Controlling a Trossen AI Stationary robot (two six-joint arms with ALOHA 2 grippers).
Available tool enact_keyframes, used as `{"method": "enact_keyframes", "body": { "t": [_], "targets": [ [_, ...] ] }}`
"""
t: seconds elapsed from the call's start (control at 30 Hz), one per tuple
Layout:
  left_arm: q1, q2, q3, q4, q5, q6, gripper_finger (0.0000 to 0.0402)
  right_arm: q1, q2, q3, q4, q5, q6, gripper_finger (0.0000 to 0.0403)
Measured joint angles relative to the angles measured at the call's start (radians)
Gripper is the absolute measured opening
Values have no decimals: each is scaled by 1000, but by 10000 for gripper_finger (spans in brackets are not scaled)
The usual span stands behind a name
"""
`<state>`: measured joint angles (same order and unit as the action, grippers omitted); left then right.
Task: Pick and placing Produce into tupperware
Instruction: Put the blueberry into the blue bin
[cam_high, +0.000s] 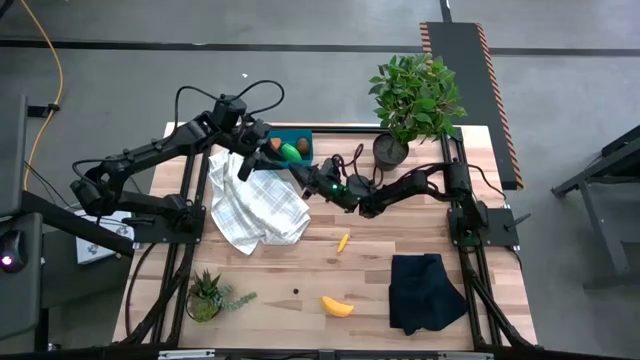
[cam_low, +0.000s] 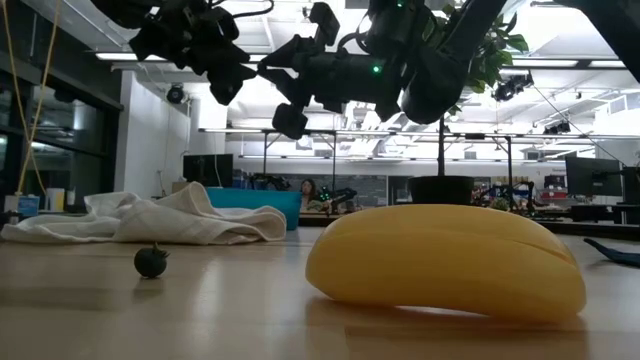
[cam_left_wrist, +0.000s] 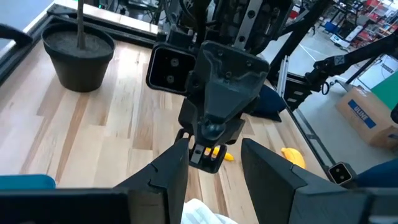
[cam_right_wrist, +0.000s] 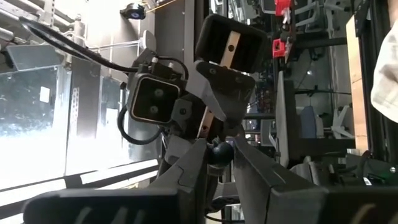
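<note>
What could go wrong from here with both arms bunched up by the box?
1. The left gripper and right gripper face each other at close range above the white cloth; a small move toward each other could make them collide.
2. The right gripper pinches a tiny dark berry at its fingertips only; it could slip, drop and roll.
3. The cloth lies against the tupperware, so a dropped berry could vanish into its folds.

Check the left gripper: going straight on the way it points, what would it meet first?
The open left gripper would meet the right gripper, facing it head-on and pinching a small dark round berry; that berry likely comes first, though depth is unclear.
</note>
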<state>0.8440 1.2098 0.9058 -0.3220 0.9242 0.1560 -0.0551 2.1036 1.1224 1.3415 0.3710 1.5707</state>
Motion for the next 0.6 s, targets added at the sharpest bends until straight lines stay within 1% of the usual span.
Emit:
{"method": "enact_keyframes", "body": {
  "t": [0.17, 0.6],
  "targets": [
    [0, 1, 0, 36, -12, -4, 138, 0, 0, 0, 0, 0, 0, 57],
    [0, 32, 0, 36, -21, -6, 138, -7, 0, 3, 1, -19, 0, 57]
  ]
}}
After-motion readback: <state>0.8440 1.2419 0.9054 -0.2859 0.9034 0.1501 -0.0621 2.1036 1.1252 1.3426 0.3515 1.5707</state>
